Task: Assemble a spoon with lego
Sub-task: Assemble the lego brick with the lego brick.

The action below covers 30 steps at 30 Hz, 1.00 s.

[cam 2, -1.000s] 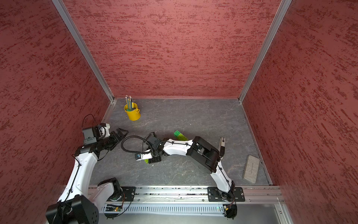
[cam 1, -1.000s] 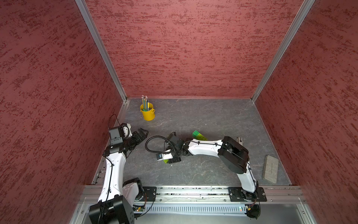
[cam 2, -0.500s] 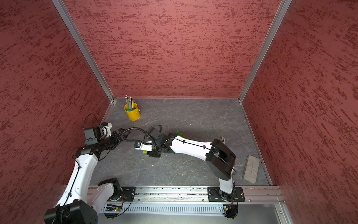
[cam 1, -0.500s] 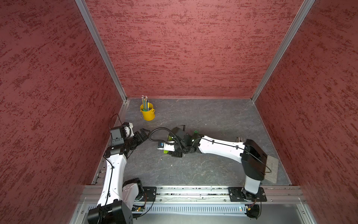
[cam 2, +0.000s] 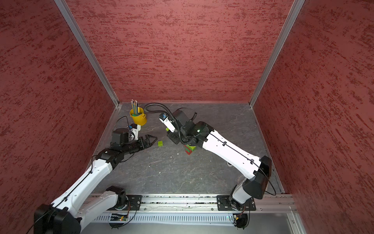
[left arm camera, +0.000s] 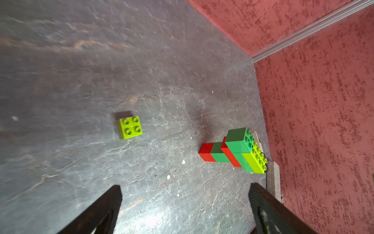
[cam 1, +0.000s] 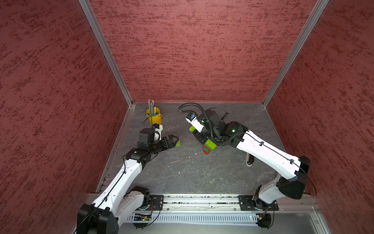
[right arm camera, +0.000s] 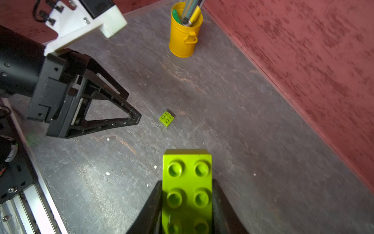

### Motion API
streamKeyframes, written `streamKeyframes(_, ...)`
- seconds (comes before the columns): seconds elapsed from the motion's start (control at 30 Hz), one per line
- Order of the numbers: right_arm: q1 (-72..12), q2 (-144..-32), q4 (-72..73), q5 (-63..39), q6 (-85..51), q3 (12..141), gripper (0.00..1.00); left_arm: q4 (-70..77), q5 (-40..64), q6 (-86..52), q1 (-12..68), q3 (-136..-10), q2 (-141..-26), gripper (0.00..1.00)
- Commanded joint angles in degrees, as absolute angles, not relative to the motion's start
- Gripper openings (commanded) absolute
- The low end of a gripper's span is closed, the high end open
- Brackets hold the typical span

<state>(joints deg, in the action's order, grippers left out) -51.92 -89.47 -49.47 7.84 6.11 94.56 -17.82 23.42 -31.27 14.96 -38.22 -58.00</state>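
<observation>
The part-built spoon [cam 1: 209, 146] [cam 2: 190, 149] [left arm camera: 234, 152] lies flat on the grey floor: a red and green handle widening to dark-green and lime bricks. My right gripper [right arm camera: 187, 190] [cam 1: 193, 131] is shut on a lime oblong lego brick [right arm camera: 187, 192] [cam 1: 192, 128] [cam 2: 167, 129], held above the floor just behind the spoon. A small lime square brick [cam 1: 178, 143] [cam 2: 160, 143] [left arm camera: 130, 127] [right arm camera: 166, 118] sits loose on the floor. My left gripper [left arm camera: 185, 192] [cam 1: 175, 139] [cam 2: 152, 139] is open and empty, its tips well above the floor.
A yellow bucket [cam 1: 154, 117] [cam 2: 138, 118] [right arm camera: 183, 40] with pencils stands at the back left. A grey block [left arm camera: 273, 176] lies beyond the spoon near the right wall. Red walls close three sides; a metal rail [cam 1: 202, 200] runs along the front.
My right gripper shut on the lime oblong brick and swung up, back and to the right with it. The left gripper reached right toward the small lime brick. The spoon stayed put.
</observation>
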Motion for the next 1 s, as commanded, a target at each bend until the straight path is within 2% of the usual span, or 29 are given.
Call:
streamKeyframes(0.0,-50.58,-87.75,-56.63,9.65,1.23,93.52,0.31,-10.45,20.49,-34.25,16.75,-37.53,-60.66,1.0)
streamKeyframes(0.2,-45.42,-86.38,-53.48,6.33,0.7,85.82,0.31,-5.67,21.19,-34.8,20.71,-36.85,-66.49,1.0)
streamKeyframes(0.47,-41.58,-88.05,-51.08,3.66,1.21,82.48,0.31,-2.22,20.57,-35.83,24.11,-36.17,-71.24,1.0)
streamKeyframes(0.97,-41.12,-89.96,-47.59,0.88,1.23,78.47,0.29,-0.05,21.29,-36.56,25.14,-35.43,-74.18,1.0)
